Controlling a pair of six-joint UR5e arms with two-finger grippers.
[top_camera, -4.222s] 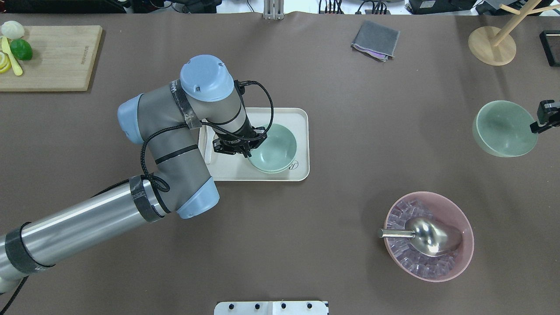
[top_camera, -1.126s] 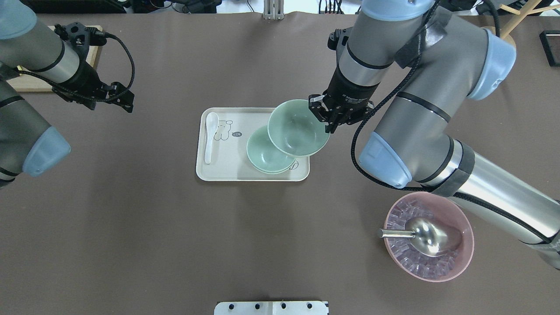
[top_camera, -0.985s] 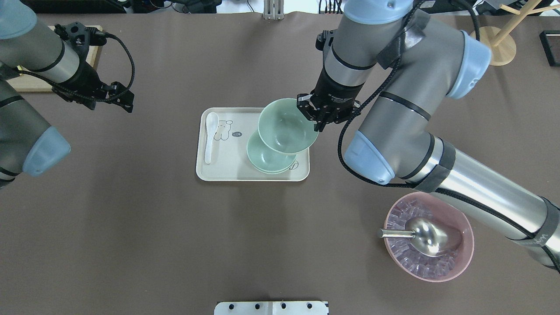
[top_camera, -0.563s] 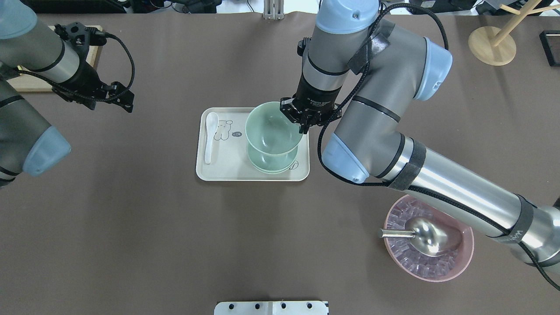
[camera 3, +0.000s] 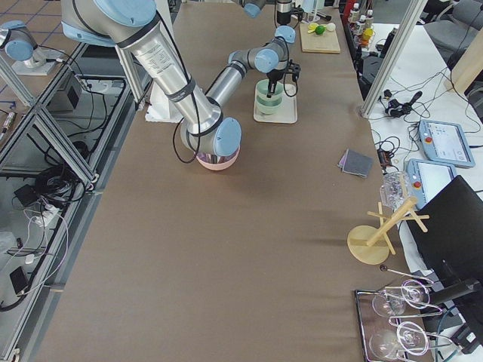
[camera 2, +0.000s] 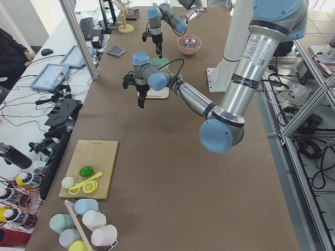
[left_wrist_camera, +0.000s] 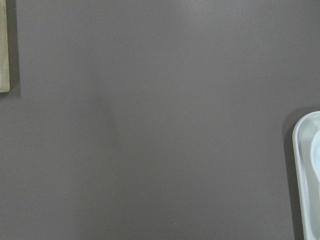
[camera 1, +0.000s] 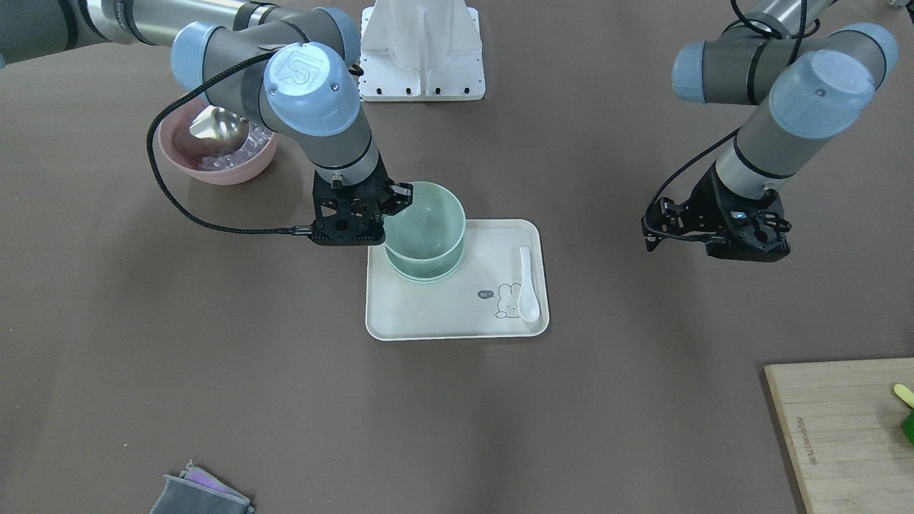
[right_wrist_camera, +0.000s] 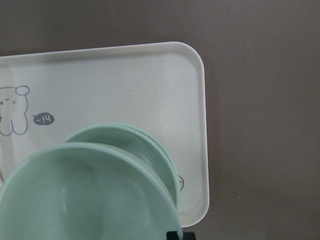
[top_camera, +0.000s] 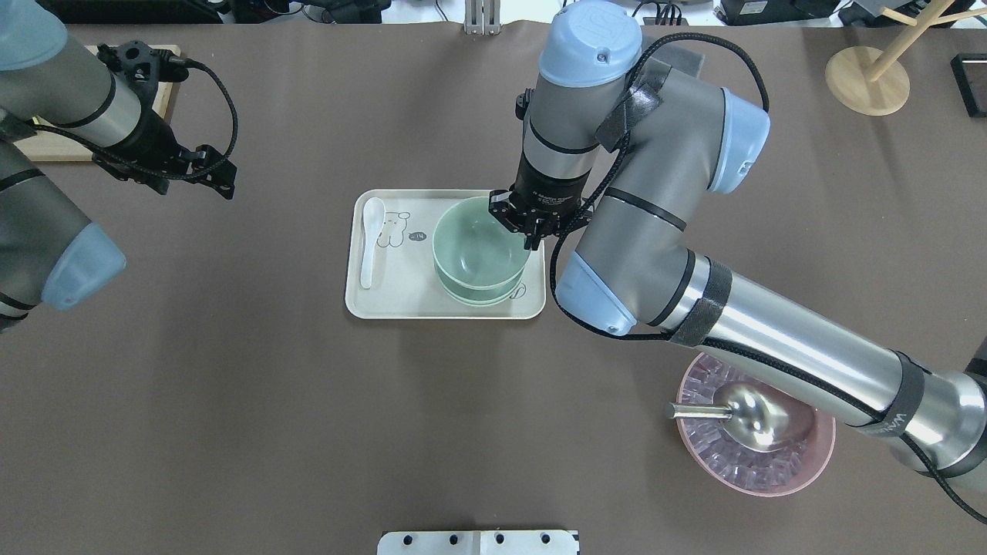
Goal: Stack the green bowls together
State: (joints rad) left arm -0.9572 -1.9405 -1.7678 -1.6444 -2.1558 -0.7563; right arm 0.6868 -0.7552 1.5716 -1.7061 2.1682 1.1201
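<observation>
My right gripper (top_camera: 530, 233) is shut on the right rim of a pale green bowl (top_camera: 476, 250) and holds it level right over the two nested green bowls (top_camera: 484, 297) on the cream tray (top_camera: 385, 297). In the front view the held bowl (camera 1: 427, 221) hangs over the stack (camera 1: 425, 275), with my right gripper (camera 1: 391, 203) at its rim; I cannot tell if they touch. The right wrist view shows the held bowl (right_wrist_camera: 85, 200) in front of the stack (right_wrist_camera: 150, 150). My left gripper (top_camera: 220, 173) is open and empty, well left of the tray.
A white spoon (top_camera: 370, 239) lies at the tray's left end. A pink bowl (top_camera: 819, 455) with ice and a metal scoop (top_camera: 759, 416) stands front right, under my right arm. A cutting board (camera 1: 842, 428), a grey cloth (camera 1: 203, 492) and a wooden stand (top_camera: 867, 81) lie far out.
My right arm has carried the green bowl left from the table's right side and lowered it over the stack. My left arm left the tray and has since stayed still.
</observation>
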